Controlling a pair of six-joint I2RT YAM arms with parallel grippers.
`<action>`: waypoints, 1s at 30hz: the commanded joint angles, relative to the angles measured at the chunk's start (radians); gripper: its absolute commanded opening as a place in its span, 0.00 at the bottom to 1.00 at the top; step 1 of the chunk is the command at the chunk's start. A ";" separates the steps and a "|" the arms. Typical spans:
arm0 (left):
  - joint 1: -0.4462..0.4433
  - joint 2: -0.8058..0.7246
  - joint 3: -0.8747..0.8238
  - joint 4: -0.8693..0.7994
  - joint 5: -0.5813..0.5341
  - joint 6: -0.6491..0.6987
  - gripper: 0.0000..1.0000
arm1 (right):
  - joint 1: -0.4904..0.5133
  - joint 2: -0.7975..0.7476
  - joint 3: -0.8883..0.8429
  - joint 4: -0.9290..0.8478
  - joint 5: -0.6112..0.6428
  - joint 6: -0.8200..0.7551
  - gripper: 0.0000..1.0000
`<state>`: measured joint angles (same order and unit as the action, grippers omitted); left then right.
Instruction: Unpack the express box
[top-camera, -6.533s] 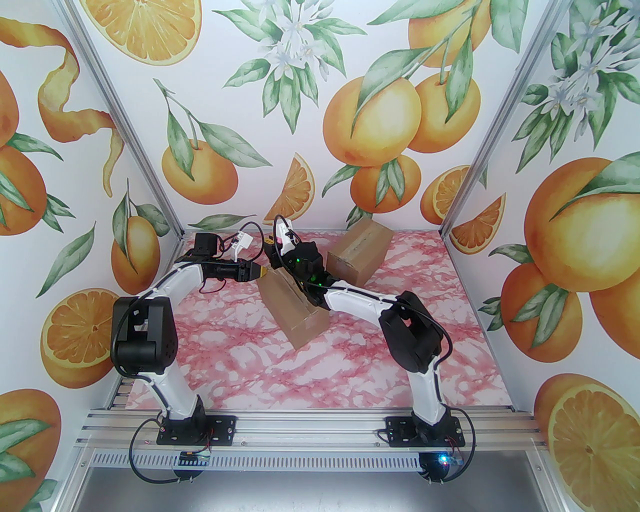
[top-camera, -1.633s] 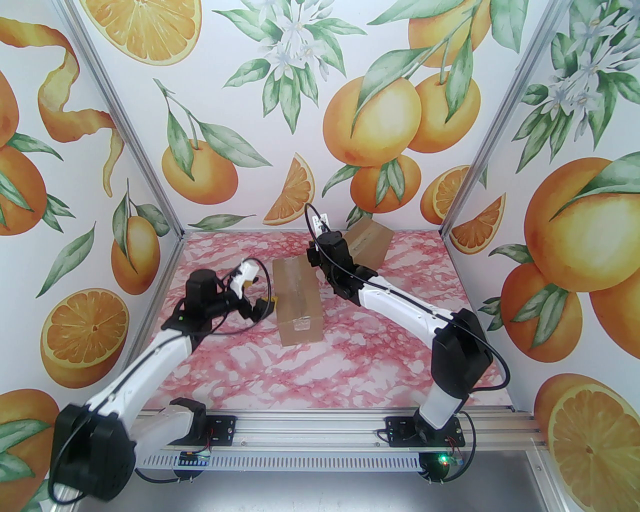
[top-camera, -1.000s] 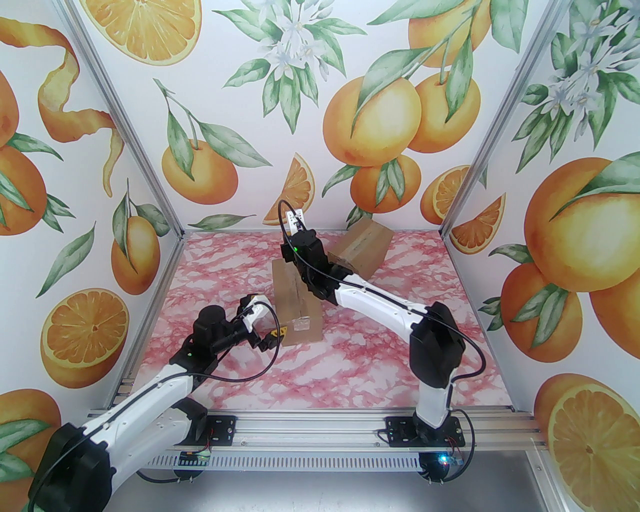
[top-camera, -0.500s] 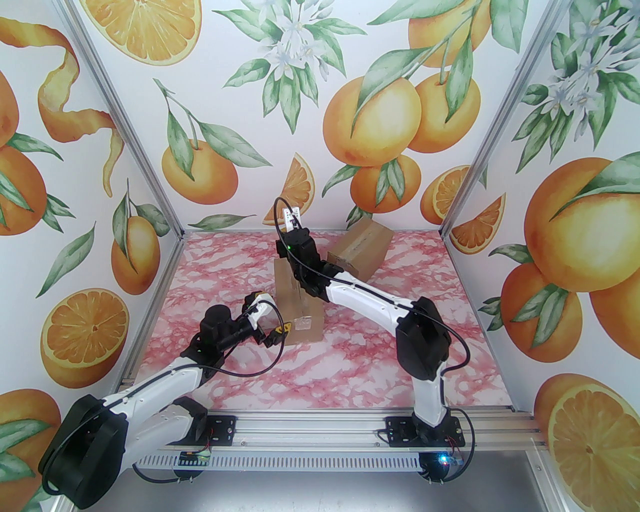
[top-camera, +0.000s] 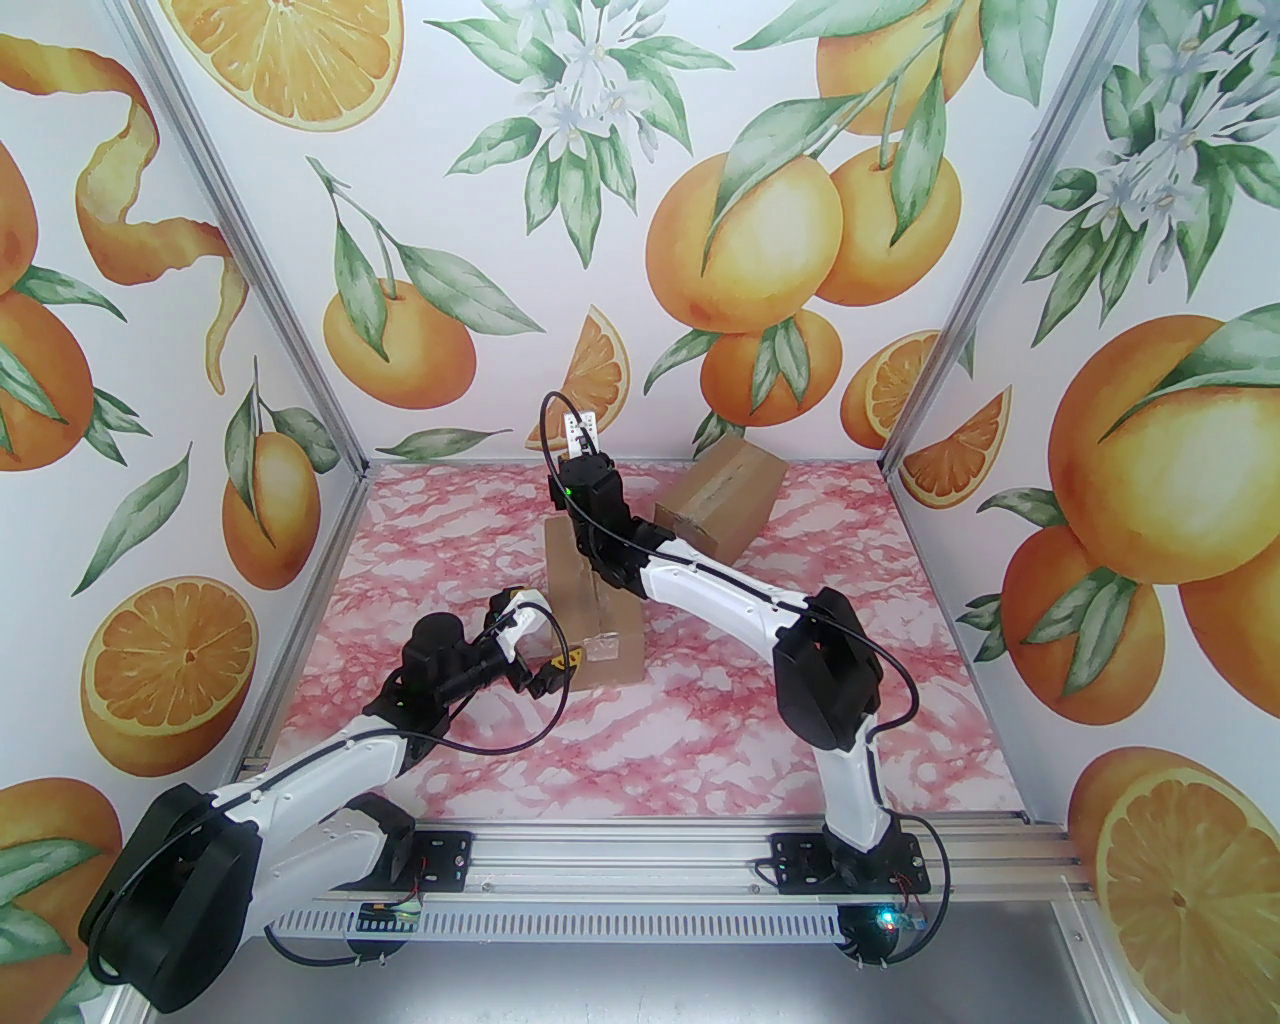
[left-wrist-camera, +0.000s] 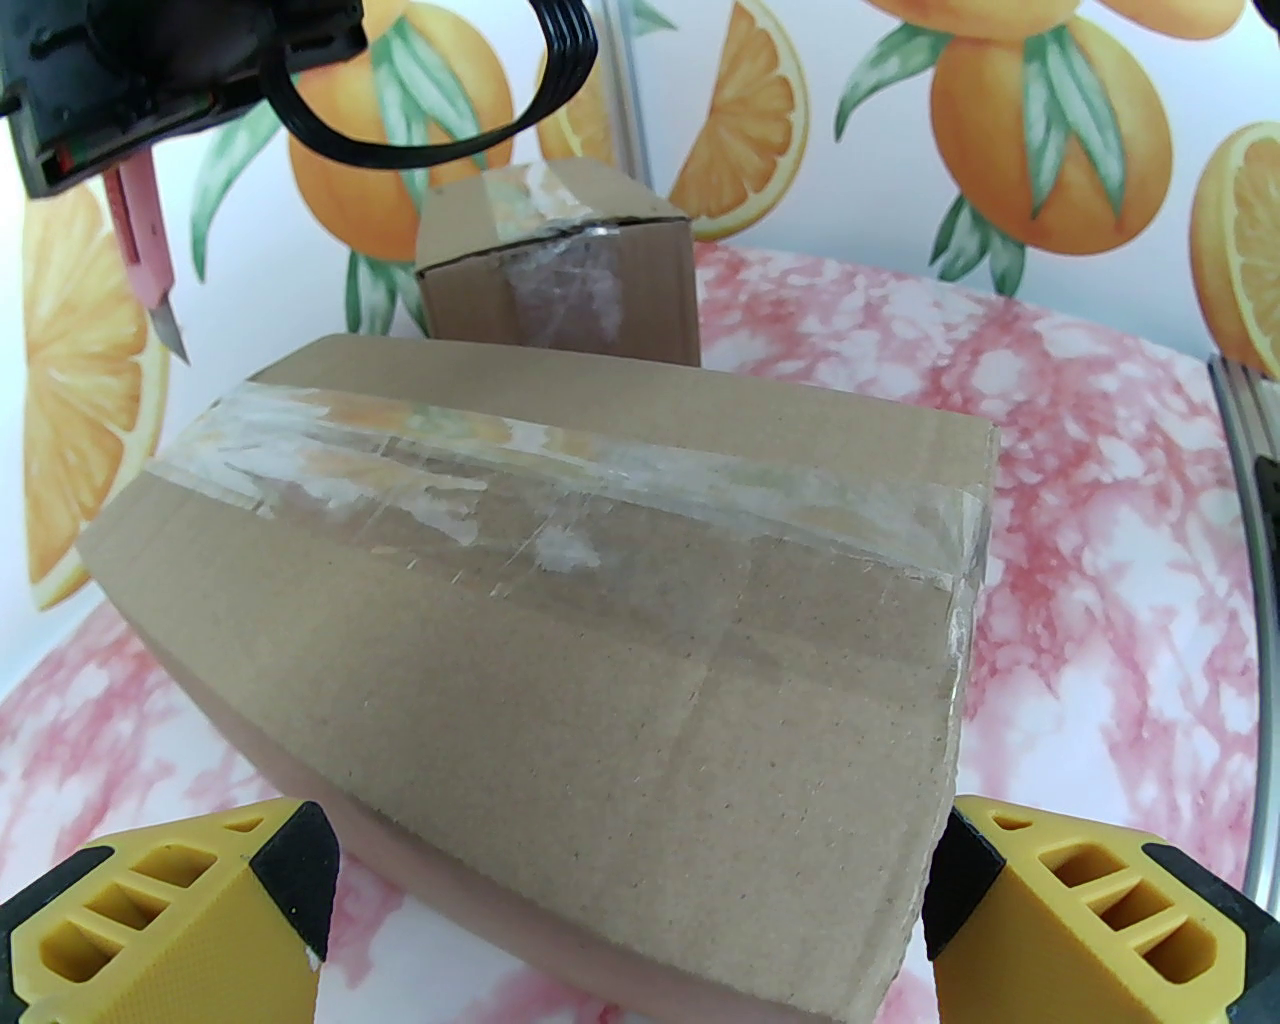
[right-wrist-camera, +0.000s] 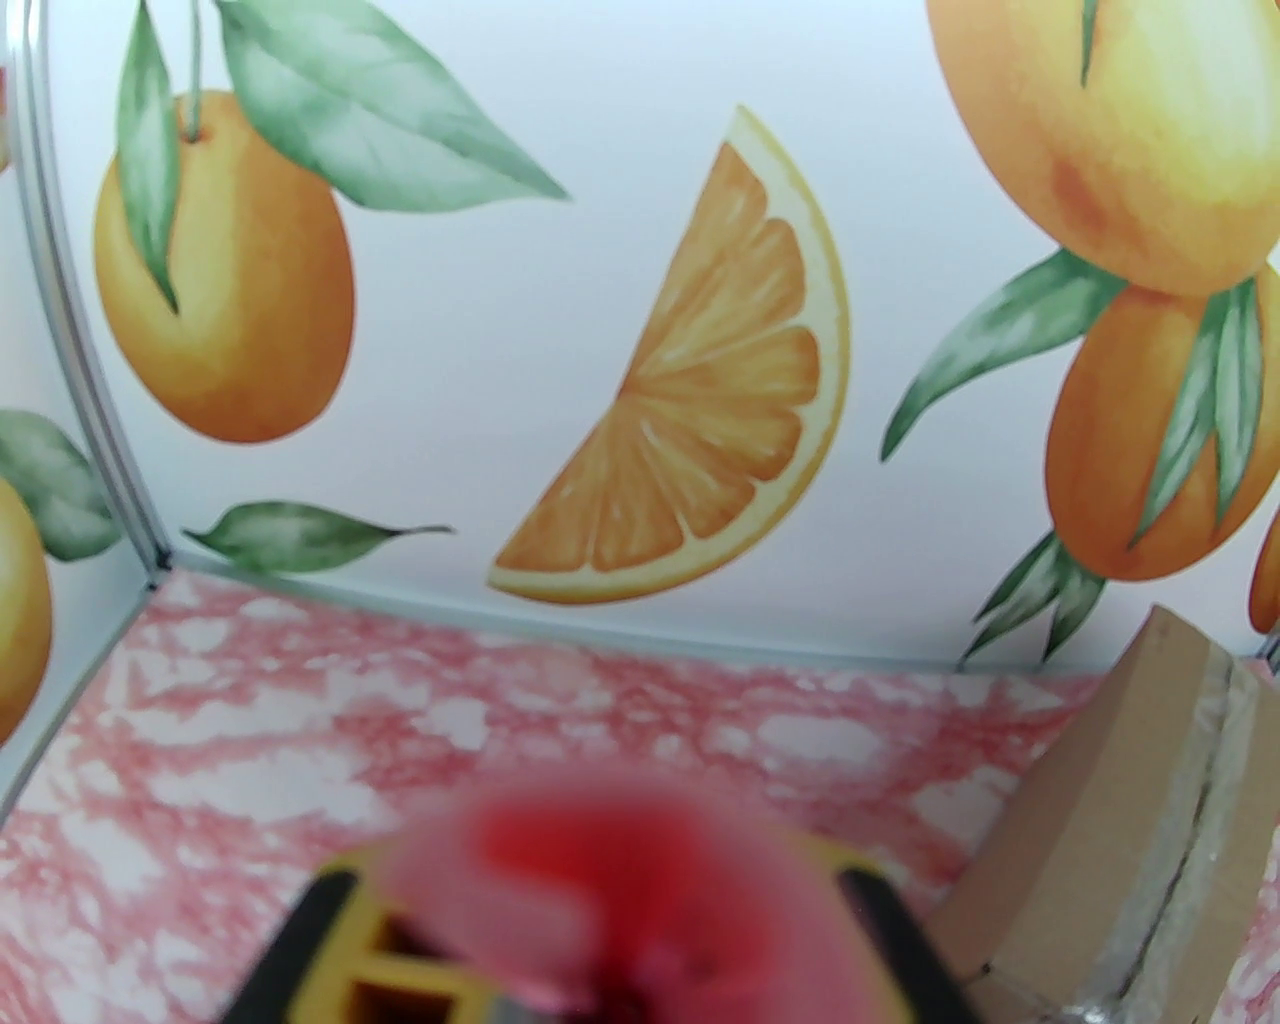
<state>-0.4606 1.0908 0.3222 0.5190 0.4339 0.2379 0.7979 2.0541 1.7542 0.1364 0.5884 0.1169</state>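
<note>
The express box (top-camera: 592, 612), brown cardboard sealed with clear tape (left-wrist-camera: 560, 470) along its top, lies lengthwise mid-table. My left gripper (top-camera: 556, 664) is open at the box's near end, with one yellow finger (left-wrist-camera: 170, 920) on each side of the box (left-wrist-camera: 600, 680) and not pressing it. Above the box's far end, my right gripper (right-wrist-camera: 610, 930) is shut on a pink utility knife (left-wrist-camera: 145, 260). The blade points down, above the tape and clear of it. The knife (right-wrist-camera: 610, 860) is a pink blur in the right wrist view.
A second taped cardboard box (top-camera: 722, 492) stands at the back right near the wall (left-wrist-camera: 560, 260). The pink marble tabletop (top-camera: 660, 740) is bounded by orange-print walls on three sides, and the arm bases sit on the rail at the near edge.
My left gripper has edged in to the box's near end, still open. The right arm has drifted left and back over the far end with the knife. The box has turned from a slant to nearly straight front to back.
</note>
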 joint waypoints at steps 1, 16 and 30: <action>-0.006 0.012 -0.008 0.017 0.003 -0.021 1.00 | 0.006 0.035 0.029 0.015 0.027 0.017 0.00; -0.007 0.055 0.002 0.030 -0.011 -0.058 1.00 | 0.005 0.064 0.044 -0.018 0.031 0.032 0.00; -0.008 0.055 -0.009 0.041 -0.063 -0.085 1.00 | 0.017 0.028 0.005 -0.013 0.066 0.036 0.00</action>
<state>-0.4679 1.1412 0.3222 0.5198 0.4061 0.1677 0.8028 2.1017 1.7691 0.1284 0.6231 0.1429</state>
